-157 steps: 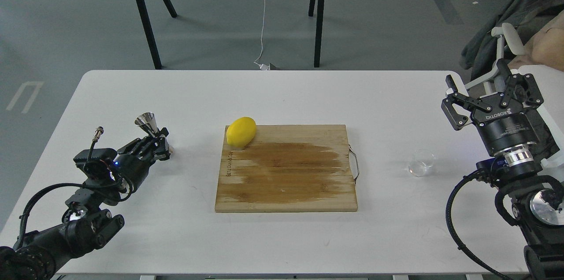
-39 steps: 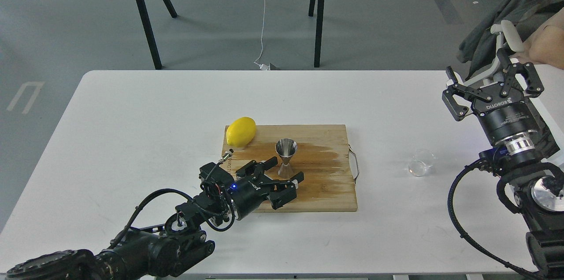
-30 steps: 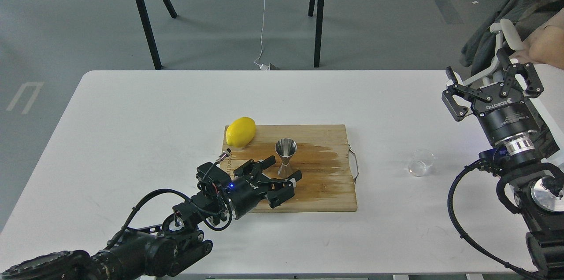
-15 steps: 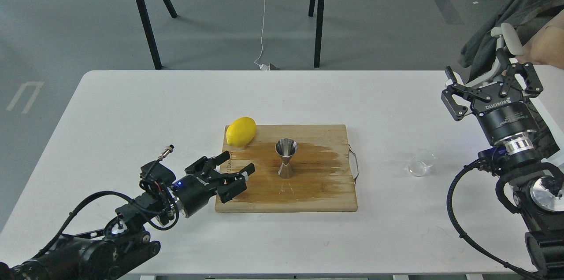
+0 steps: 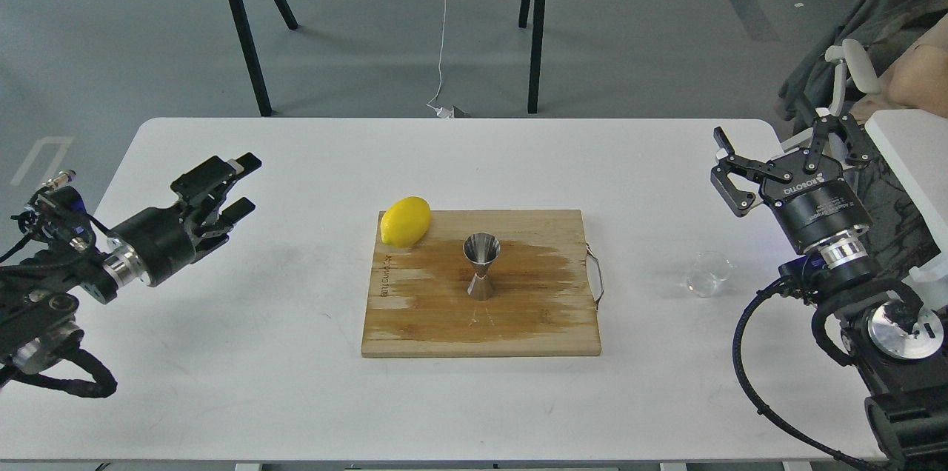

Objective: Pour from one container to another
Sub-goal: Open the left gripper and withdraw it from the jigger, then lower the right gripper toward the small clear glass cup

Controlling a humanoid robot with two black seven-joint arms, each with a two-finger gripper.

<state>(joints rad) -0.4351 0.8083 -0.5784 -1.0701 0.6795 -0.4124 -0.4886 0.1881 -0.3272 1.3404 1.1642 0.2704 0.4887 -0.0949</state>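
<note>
The steel jigger (image 5: 480,266) stands upright in the middle of the wooden cutting board (image 5: 533,323). The small clear glass cup (image 5: 707,274) sits on the white table to the right of the board. My left gripper (image 5: 241,186) hovers open and empty over the table's left side, far from the jigger. My right gripper (image 5: 786,154) is open and empty at the right edge, above and behind the glass cup, not touching it.
A yellow lemon (image 5: 405,221) lies on the board's back-left corner. The board has a metal handle (image 5: 595,278) on its right side. Black trestle legs (image 5: 244,27) stand on the floor behind the table.
My left arm let go of the jigger on the board, then pulled back far to the left, still open. My right gripper shifted slightly left and lower toward the glass cup.
</note>
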